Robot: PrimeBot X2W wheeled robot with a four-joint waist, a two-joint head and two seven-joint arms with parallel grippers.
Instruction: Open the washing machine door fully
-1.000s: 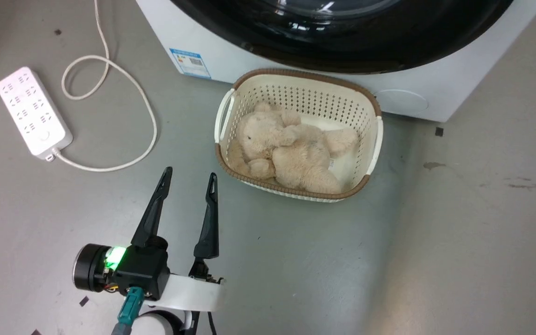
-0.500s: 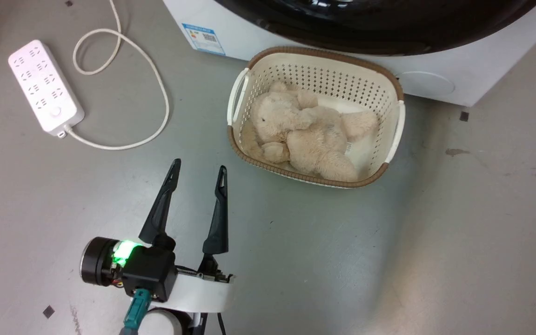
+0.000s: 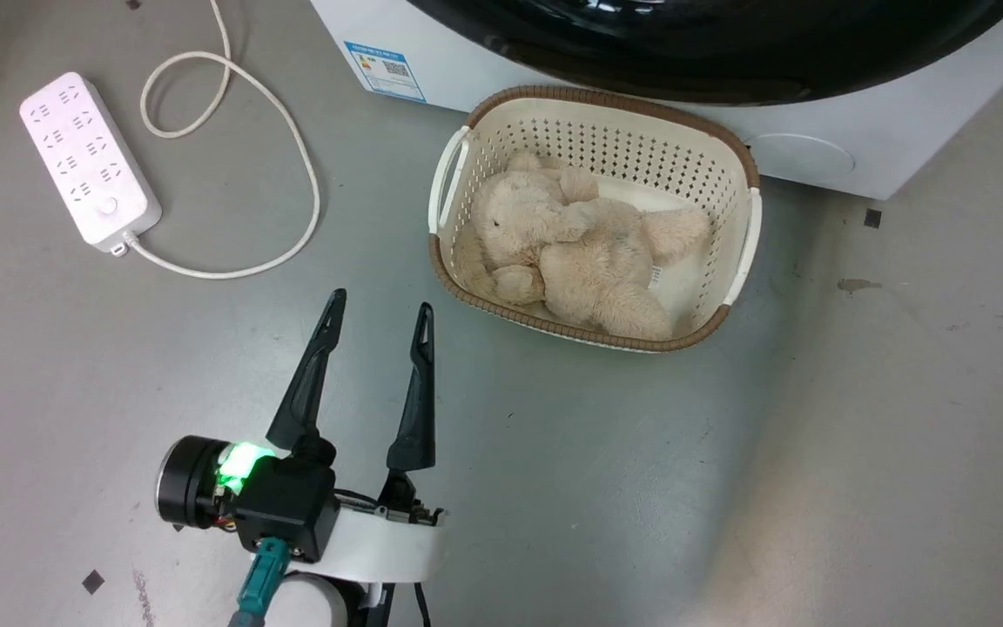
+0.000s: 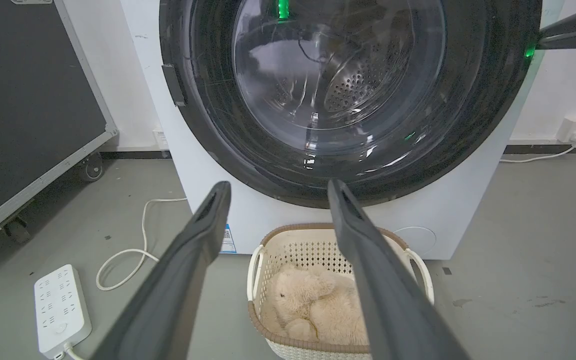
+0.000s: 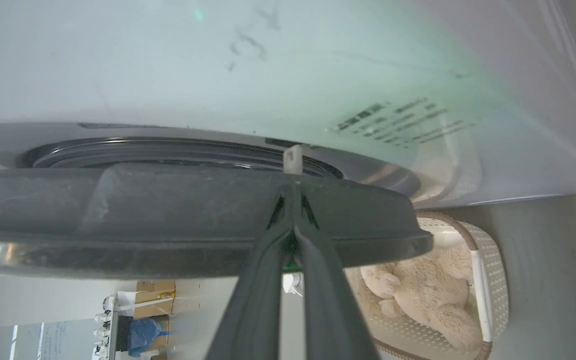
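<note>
1. Item: washing machine door (image 4: 348, 75). Glossy black disc with a clear bowl centre, mounted on the front of the washing machine (image 4: 448, 210) and nearly as wide as it. The right wrist view shows the rim edge-on, with grey gasket visible in a gap behind it. Judged barely cracked, far from fully open.
2. Tool: right gripper (image 5: 293, 200). Fingers pressed together with nothing between them, tips set against the door's rim just below a small white latch tab (image 5: 293, 160). Judged reason: a narrow closed tip can get behind the rim and lever it outward.
3. Tool: left gripper (image 3: 381, 303). Fingers spread wide and empty, hanging above bare floor (image 3: 815, 479), pointing toward the machine, apart from the door. Judged parked while the other arm works.
4. Container: basket (image 3: 597, 91). Cream, perforated, brown-rimmed, on the floor against the machine's base, directly below the door. Holds a plush bear (image 3: 571, 252) lying on its side, probably staged for loading. Whether the swinging door clears it cannot be told.
5. Sundries: power strip (image 3: 88, 170) with looped cable (image 3: 292, 148), on the floor at the robot's left, well apart from the door.
</note>
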